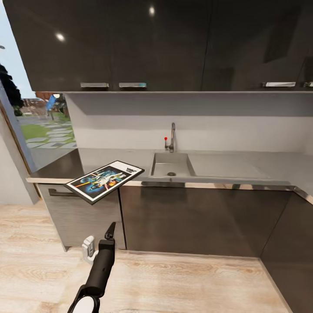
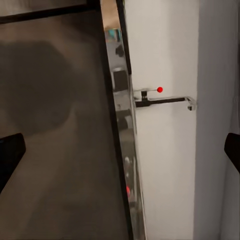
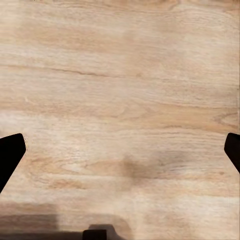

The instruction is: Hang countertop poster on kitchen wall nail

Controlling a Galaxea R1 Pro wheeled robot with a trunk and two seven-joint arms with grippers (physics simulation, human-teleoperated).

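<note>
The poster [image 1: 104,180], black-framed with a white border and dark blue artwork, lies flat on the kitchen countertop [image 1: 243,167] left of the sink, its near corner jutting past the front edge. My left gripper [image 1: 108,234] hangs below and in front of it, level with the cabinet fronts and apart from the poster. In the left wrist view this gripper [image 2: 120,150] is open, facing the counter's chrome edge and the tap [image 2: 165,101]. My right gripper [image 3: 120,150] is open over the wooden floor, holding nothing. The wall nails are out of view.
A built-in sink [image 1: 171,165] with a chrome tap [image 1: 172,138] sits mid-counter. Dark wall cabinets [image 1: 130,43] hang above, dark base cabinets [image 1: 195,217] below. The counter turns a corner at the right [image 1: 304,193]. A window [image 1: 43,126] opens at the left.
</note>
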